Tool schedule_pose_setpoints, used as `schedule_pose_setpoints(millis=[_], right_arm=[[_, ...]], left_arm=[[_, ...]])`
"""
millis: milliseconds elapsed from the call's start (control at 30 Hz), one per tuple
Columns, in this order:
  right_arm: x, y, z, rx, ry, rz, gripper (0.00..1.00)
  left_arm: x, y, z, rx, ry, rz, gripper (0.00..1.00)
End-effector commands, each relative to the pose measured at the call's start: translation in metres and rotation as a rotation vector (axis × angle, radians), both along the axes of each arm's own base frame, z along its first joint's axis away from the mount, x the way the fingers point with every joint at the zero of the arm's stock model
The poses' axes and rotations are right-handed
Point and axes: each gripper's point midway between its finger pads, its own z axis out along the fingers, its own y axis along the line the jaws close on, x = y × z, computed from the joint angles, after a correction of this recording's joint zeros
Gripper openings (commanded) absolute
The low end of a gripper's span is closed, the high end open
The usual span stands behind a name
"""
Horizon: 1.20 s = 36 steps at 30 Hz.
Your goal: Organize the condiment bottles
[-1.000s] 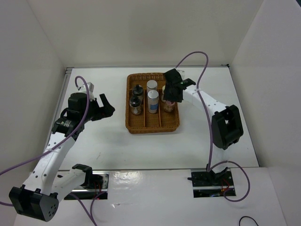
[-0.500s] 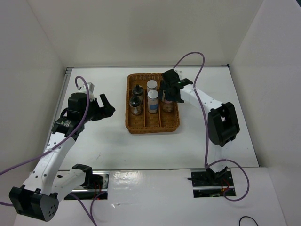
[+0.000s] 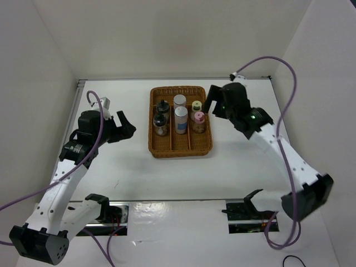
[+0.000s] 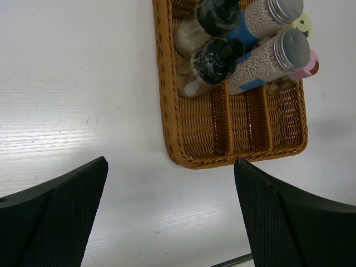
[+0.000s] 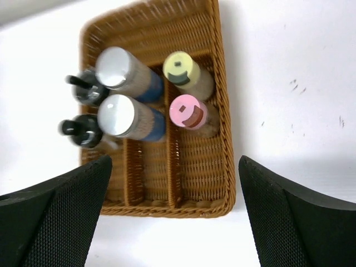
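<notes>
Six condiment bottles (image 3: 180,118) stand in a wicker tray (image 3: 181,153) (far half); left gripper (image 3: 127,124) and right gripper (image 3: 214,105) both gape wide, empty.

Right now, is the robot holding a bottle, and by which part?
Nothing is held. The left pincer and right pincer are open and empty; the bottles stand in the tray.

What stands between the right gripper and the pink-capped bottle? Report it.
Nothing visible does. The right gripper is open beside the wicker tray, and the pink-capped bottle shows unobstructed in its wrist view. A yellow-capped bottle stands just behind it in the same compartment, and a white cylinder in the next.
</notes>
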Motion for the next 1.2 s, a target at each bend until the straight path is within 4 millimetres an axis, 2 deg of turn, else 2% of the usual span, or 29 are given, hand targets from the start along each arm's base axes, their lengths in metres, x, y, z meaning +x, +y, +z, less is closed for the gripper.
schedule_pose_setpoints(millis=[0, 33, 100, 200, 333, 600, 667, 733, 967, 1100, 1167], right_arm=[[-0.021, -0.009, 0.032, 0.051, -0.130, 0.018, 0.99], [-0.027, -0.013, 0.030, 0.043, -0.134, 0.023, 0.99], [-0.040, -0.020, 0.046, 0.061, -0.192, 0.027, 0.99], [-0.053, -0.030, 0.050, 0.050, -0.202, 0.021, 0.99], [-0.065, -0.043, 0.036, 0.022, -0.187, -0.009, 0.99], [-0.080, -0.053, 0.013, 0.022, -0.164, -0.025, 0.99], [-0.085, -0.055, 0.016, 0.031, -0.180, -0.025, 0.99], [-0.088, -0.057, 0.009, 0.027, -0.172, -0.025, 0.99], [-0.102, -0.064, 0.006, 0.042, -0.200, -0.026, 0.99], [-0.105, -0.066, 0.011, 0.060, -0.217, -0.030, 0.99], [-0.105, -0.066, 0.007, 0.056, -0.209, -0.030, 0.99]], left_arm=[[0.000, -0.003, 0.015, -0.024, -0.069, -0.019, 1.00], [-0.001, -0.005, 0.015, -0.024, -0.069, -0.028, 1.00], [-0.002, -0.005, 0.022, -0.030, -0.104, -0.028, 1.00], [-0.004, -0.006, 0.023, -0.037, -0.115, -0.037, 1.00], [-0.006, -0.008, 0.026, -0.042, -0.125, -0.045, 1.00], [-0.007, -0.007, 0.022, -0.041, -0.116, -0.045, 1.00], [-0.007, -0.007, 0.022, -0.041, -0.116, -0.045, 1.00], [-0.008, -0.007, 0.025, -0.043, -0.125, -0.045, 1.00], [-0.007, -0.007, 0.027, -0.044, -0.134, -0.045, 1.00], [-0.009, -0.009, 0.029, -0.050, -0.143, -0.055, 1.00], [-0.009, -0.009, 0.029, -0.050, -0.143, -0.055, 1.00]])
